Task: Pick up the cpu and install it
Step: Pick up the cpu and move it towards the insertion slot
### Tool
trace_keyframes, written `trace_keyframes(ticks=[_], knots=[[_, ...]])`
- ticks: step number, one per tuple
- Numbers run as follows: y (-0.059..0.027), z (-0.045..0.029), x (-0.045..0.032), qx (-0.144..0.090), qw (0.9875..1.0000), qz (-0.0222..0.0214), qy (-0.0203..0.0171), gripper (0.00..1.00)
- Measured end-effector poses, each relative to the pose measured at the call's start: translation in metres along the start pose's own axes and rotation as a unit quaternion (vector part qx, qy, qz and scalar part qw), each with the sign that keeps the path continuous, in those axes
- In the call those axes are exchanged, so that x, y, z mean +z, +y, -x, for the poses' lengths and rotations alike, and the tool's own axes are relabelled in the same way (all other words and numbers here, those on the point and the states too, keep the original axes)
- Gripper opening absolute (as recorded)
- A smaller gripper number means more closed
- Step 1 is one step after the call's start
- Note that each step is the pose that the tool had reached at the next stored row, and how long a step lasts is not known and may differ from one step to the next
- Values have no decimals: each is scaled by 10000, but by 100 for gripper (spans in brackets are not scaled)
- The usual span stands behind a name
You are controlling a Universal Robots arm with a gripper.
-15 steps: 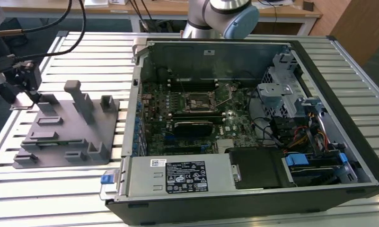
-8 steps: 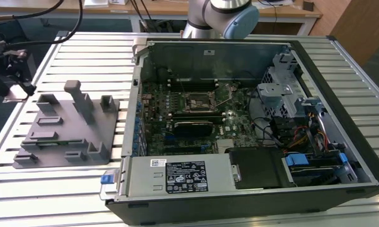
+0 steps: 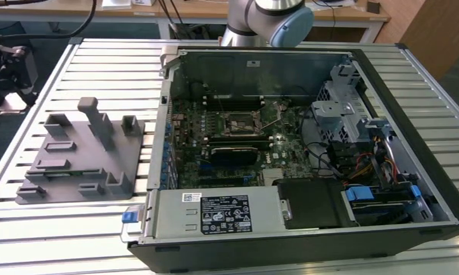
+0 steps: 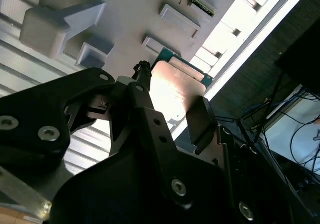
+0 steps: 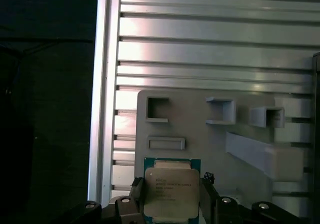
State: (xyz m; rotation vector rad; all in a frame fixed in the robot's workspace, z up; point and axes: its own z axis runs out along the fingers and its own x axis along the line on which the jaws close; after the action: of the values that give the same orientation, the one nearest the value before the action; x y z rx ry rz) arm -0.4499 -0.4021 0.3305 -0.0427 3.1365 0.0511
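Observation:
The cpu [image 5: 171, 191] is a square chip with a shiny silver top and a thin green edge. It sits between my two black fingers, in the air near the grey fixture plate [image 5: 200, 124]. My gripper [image 5: 171, 184] is shut on it, one finger [image 5: 136, 191] and the other finger [image 5: 209, 189] tight against opposite edges. In the second wrist view the cpu [image 4: 175, 91] gleams between the same fingers of the gripper [image 4: 172, 99]. The cpu no longer rests on the plate. In the exterior view the motherboard socket [image 3: 240, 121] lies open-topped inside the case.
The open computer case [image 3: 412, 189] fills the exterior view's right half, with drive cages, cables and a power supply. The grey fixture plate [image 3: 84, 154] with its posts and slots lies to the exterior view's left on the slatted metal table [image 3: 99, 63]. The arm [image 3: 263, 23] rises behind the case.

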Motion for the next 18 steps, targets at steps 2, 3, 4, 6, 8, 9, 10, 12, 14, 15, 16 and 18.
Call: trace_keyframes(ticks=[2,3,4,6,8,9,10,12,14,15,16,18], knots=[[8,0,-54,0,10000,0,-3,53],[11,0,-84,0,10000,0,-4,53],[15,0,-111,0,10000,0,-5,53],[23,0,-163,0,10000,0,-7,53],[31,1,-218,0,10000,0,-8,53],[35,1,-245,0,10000,0,-10,53],[40,1,-272,0,10000,0,-11,53],[48,2,-328,-1,10000,0,-12,53],[55,2,-390,0,10000,0,-13,53],[58,2,-420,0,10000,0,-13,53],[62,2,-452,0,10000,0,-14,53],[69,3,-511,0,10000,0,-15,53]])
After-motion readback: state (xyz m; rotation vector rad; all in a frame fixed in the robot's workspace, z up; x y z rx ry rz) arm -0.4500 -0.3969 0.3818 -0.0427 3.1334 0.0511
